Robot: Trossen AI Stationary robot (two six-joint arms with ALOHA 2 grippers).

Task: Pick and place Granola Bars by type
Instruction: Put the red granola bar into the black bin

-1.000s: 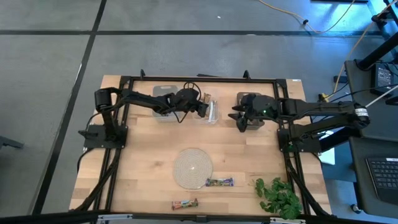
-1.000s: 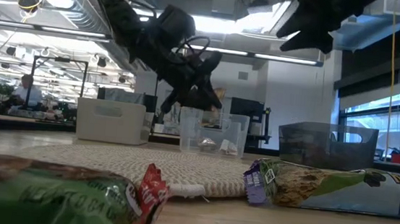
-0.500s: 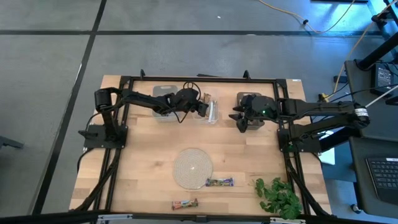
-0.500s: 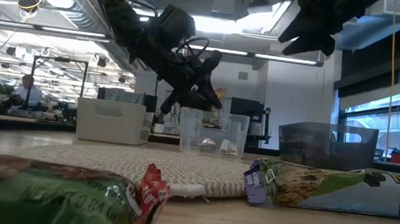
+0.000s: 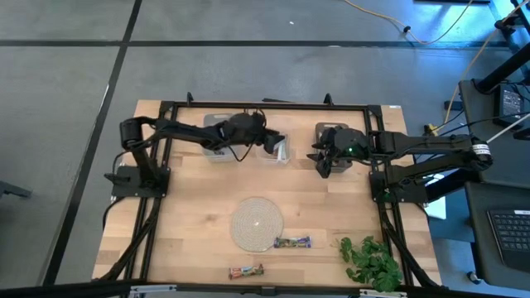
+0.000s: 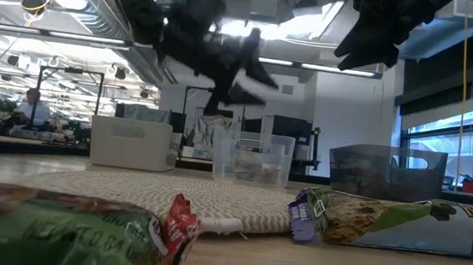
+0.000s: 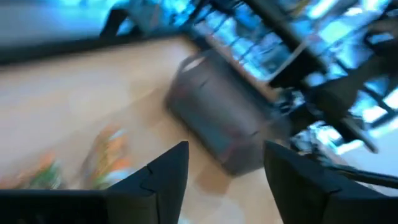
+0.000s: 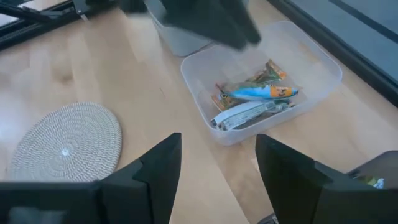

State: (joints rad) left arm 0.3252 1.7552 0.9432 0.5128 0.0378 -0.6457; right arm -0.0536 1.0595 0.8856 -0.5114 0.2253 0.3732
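Note:
Several wrapped granola bars (image 8: 252,99) lie in a clear bin (image 5: 277,149) at the table's far middle. Two more lie on the table near the front: a blue-green one (image 5: 291,242) and a reddish-brown one (image 5: 246,271). My left gripper (image 5: 265,141) hangs open above the clear bin (image 6: 251,158), with nothing between its fingers (image 7: 168,174). My right gripper (image 5: 325,161) stands open in the air beside a dark bin (image 5: 335,134), to the right of the clear bin, its fingers (image 8: 158,168) empty.
A pale bin (image 5: 217,136) stands left of the clear one, partly under my left arm. A round woven mat (image 5: 257,222) lies mid-table, and a leafy sprig (image 5: 371,261) lies at the near right corner. A black frame (image 5: 265,105) runs along the table's far edge and sides.
My left gripper has opened, risen above the clear bin and tipped its fingers upward. The tan thing seen at its tips in the earlier low views is no longer there. The rest has stayed as it was.

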